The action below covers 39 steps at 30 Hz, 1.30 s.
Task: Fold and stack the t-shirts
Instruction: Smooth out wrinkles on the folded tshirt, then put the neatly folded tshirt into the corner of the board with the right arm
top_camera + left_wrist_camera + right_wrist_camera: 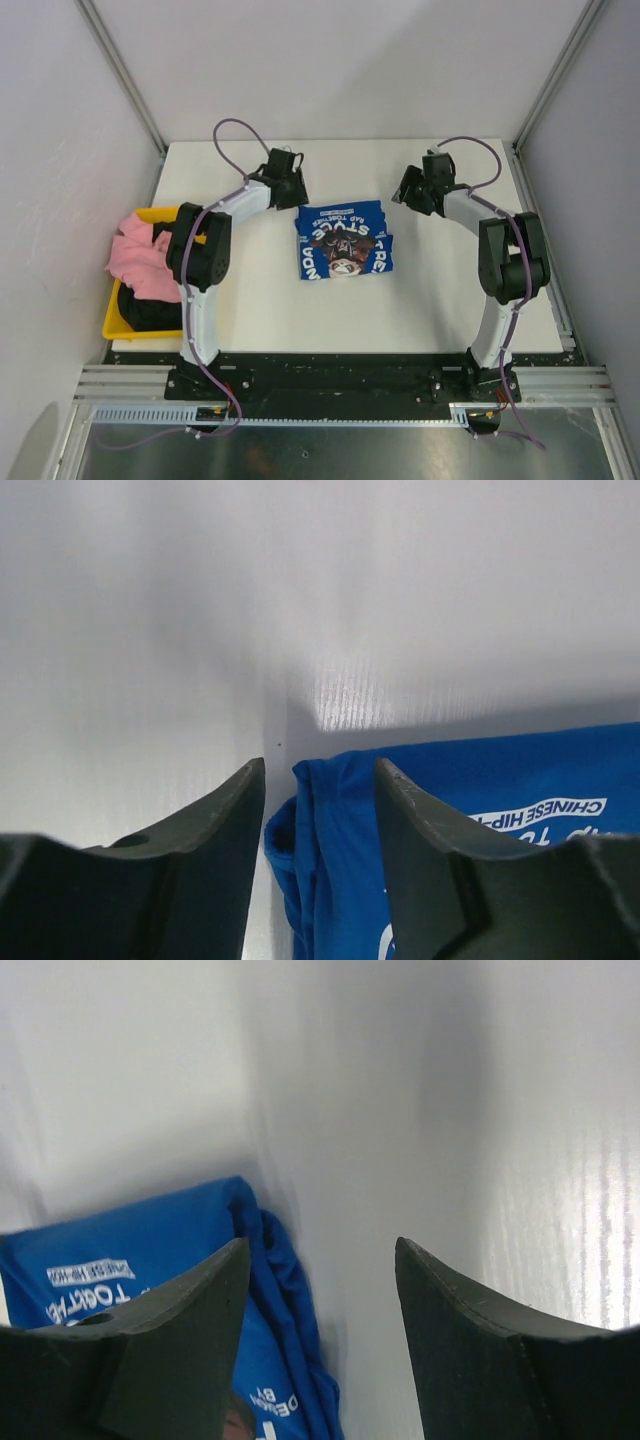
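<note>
White table [250,300], royal-blue t-shirt [343,240] folded square, white-lettered

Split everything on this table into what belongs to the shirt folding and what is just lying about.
Belongs to the job:
- blue shirt, folded, mid-table
- pink shirt, heaped at the left edge
- black shirt, under the pink one

Just lying about:
- yellow bin, holding the pink and black shirts

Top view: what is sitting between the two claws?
The folded blue t-shirt lies between the left claw and the right claw, just below them in the top view.
</note>
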Motion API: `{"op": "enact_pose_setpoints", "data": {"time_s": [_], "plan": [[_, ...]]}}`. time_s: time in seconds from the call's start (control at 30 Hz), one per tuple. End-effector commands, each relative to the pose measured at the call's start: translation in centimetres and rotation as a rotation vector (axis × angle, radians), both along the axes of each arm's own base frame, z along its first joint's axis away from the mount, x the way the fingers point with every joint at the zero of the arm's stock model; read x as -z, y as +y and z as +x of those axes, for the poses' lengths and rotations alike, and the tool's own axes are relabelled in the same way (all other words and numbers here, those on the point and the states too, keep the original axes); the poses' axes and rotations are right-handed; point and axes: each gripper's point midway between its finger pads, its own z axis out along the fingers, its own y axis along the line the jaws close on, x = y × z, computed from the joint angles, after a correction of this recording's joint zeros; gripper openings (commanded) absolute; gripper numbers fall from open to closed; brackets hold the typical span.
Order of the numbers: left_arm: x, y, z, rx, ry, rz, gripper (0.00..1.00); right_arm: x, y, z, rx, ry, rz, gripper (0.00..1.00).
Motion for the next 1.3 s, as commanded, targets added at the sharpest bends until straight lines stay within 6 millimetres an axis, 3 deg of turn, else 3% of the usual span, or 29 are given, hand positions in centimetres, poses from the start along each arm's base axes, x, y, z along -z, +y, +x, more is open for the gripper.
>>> {"op": "enact_pose_setpoints", "data": {"time_s": [0.0, 0.17, 0.3, 0.47, 0.67, 0.83, 0.93, 1.03, 1.2, 1.27], "plan": [[-5.4, -0.4, 0.5, 0.032, -0.104, -0.026, 0.54, -2.3, 2.4, -1.0, -0.186, -0.035, 0.013, 0.65], [-6.7, 0.9, -2.2, -0.020, -0.081, -0.033, 0.54, -1.2, 4.3, -1.7, -0.283, -0.035, -0.003, 0.68], [-6.2, 1.2, -5.4, -0.030, -0.028, -0.074, 0.45, 1.0, 5.1, -1.6, -0.294, -0.002, 0.002, 0.68], [-5.2, -0.6, -9.6, 0.043, 0.056, -0.156, 0.30, 3.6, 6.1, -1.4, -0.302, 0.035, -0.004, 0.65], [-2.4, -2.5, -13.8, 0.102, 0.165, -0.191, 0.12, 5.1, 6.7, -0.9, -0.280, 0.062, -0.015, 0.61], [0.8, -2.5, -17.0, 0.100, 0.253, -0.163, 0.01, 5.7, 6.7, -0.7, -0.253, 0.075, -0.012, 0.56], [3.2, -1.8, -18.7, 0.073, 0.316, -0.132, 0.00, 5.9, 6.8, -0.8, -0.239, 0.082, -0.012, 0.46], [4.5, -1.1, -19.7, 0.050, 0.351, -0.111, 0.00, 6.1, 6.3, -0.9, -0.211, 0.097, -0.027, 0.29], [4.4, -0.9, -20.2, 0.052, 0.347, -0.104, 0.00, 5.5, 4.9, -0.3, -0.152, 0.096, -0.031, 0.05], [3.9, -1.4, -20.1, 0.080, 0.339, -0.119, 0.00, 4.9, 4.5, 0.0, -0.139, 0.081, -0.028, 0.01]]}}
